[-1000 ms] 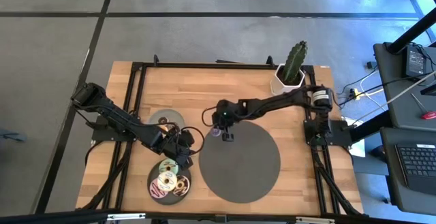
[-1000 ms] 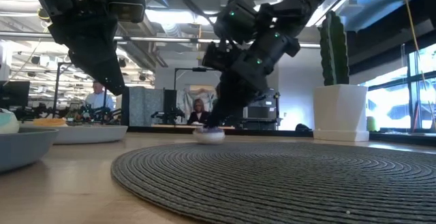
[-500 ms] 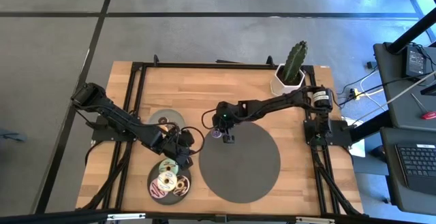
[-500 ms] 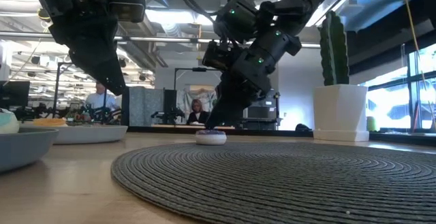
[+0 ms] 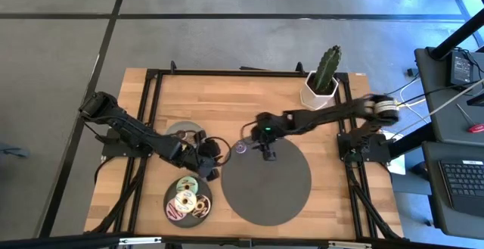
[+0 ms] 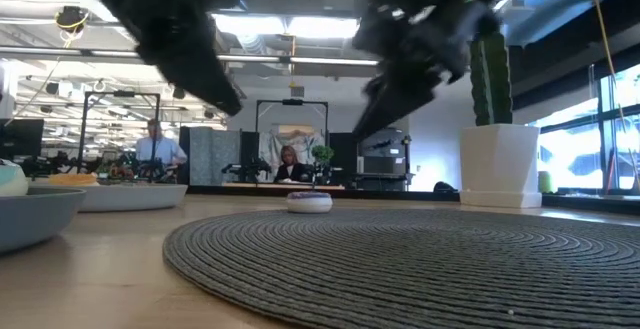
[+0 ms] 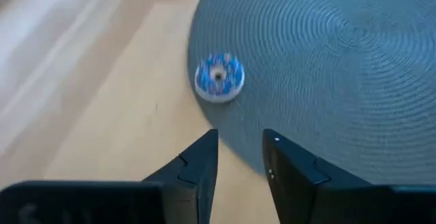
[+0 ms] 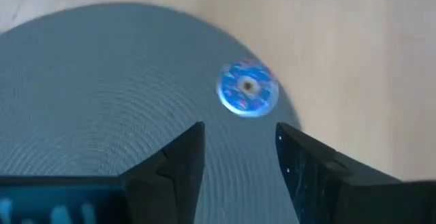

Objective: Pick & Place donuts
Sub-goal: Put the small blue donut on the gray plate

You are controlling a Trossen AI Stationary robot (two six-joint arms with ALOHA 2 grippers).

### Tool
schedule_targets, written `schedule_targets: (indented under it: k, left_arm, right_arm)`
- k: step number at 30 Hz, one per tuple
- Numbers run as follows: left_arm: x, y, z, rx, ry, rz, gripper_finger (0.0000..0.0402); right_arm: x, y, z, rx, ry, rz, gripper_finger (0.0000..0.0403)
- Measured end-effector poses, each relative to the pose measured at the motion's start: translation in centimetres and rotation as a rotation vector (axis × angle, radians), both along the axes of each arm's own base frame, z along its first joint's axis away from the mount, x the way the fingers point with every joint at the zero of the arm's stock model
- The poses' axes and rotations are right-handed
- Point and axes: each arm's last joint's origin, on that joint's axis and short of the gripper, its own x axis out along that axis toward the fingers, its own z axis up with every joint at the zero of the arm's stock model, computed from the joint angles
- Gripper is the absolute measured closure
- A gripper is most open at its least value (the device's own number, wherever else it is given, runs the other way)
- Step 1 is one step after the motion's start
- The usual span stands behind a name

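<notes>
A small donut iced purple and white (image 5: 240, 147) lies flat on the left rim of the large dark grey round mat (image 5: 276, 188); it also shows in the low view as donut (image 6: 309, 202). My right gripper (image 8: 238, 130) hovers open above the mat, a little to the right of the donut (image 8: 247, 89). My left gripper (image 7: 240, 137) hangs open to the left of the donut (image 7: 219, 77), with nothing between its fingers. Several more donuts (image 5: 187, 196) lie on a small grey plate (image 5: 169, 208) near the front left.
A second grey plate (image 5: 180, 129) lies behind the left gripper, partly hidden by it. A cactus in a white pot (image 5: 324, 79) stands at the far right. In the low view, plates (image 6: 40, 209) sit at the left. Black frame rails run along the table's sides.
My right gripper has opened beside the purple-and-white donut, then risen and drawn back toward the table's right edge. The donut stays flat on the mat's left rim. My left gripper has turned a little toward the donut.
</notes>
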Motion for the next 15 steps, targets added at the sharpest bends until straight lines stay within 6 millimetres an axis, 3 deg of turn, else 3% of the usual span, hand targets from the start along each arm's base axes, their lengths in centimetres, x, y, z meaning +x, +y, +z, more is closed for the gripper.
schedule_targets:
  k: [8,15]
  left_arm:
    - [2.4,3.3,0.5,0.114,-0.048,-0.124,0.028]
    - [5.1,6.3,-2.0,0.117,-0.065,-0.183,0.0244]
  right_arm:
    - [-7.0,0.6,1.4,0.012,-0.182,-0.178,0.022]
    - [-9.9,1.5,1.2,0.042,-0.223,-0.224,0.022]
